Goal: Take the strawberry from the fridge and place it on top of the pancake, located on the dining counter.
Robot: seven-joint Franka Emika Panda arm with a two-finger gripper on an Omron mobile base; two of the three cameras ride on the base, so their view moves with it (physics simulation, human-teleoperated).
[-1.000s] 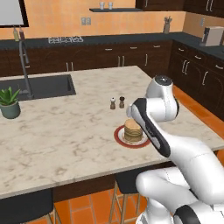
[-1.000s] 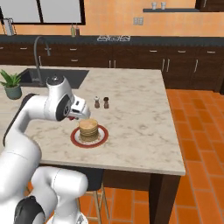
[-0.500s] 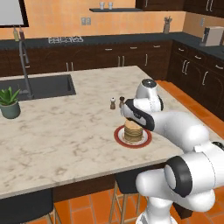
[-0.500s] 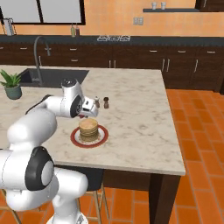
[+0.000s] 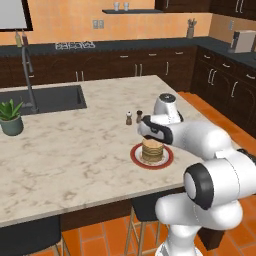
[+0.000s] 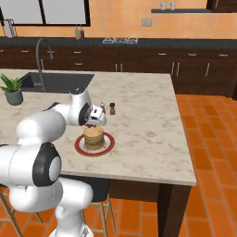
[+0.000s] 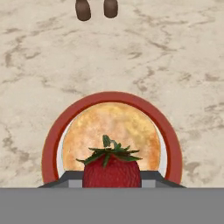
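One second separates the earliest picture from this one, and in that time the white arm has shifted only slightly over the dining counter point(image 5: 75, 150): its forearm, which was already reaching out with the hand close to the pancake, now stretches a little lower and further forward, the hand arriving above the near edge of the pancake point(image 5: 152, 149). The counter, sink and plant sit where they did, so the base has not driven.

The arm reaches from the base in a long, nearly level line, elbow bulky in the foreground, wrist bent so the gripper point(image 6: 94, 123) points down and slightly forward at the stack. In the right base view a spot of red shows at the fingertips, just above the pancake and not touching it.

From the hand view, the strawberry point(image 7: 112, 169) is clamped between the fingers, green leaves up, hanging over the near half of the golden pancake point(image 7: 111, 131), which lies centred on the red-rimmed plate point(image 7: 50, 144). Two small dark shakers point(image 7: 96, 8) stand on the marbled stone beyond the plate, close together and well apart from its rim. A potted plant point(image 5: 11, 117) sits beside the dark sink point(image 5: 42, 98) at the far left.
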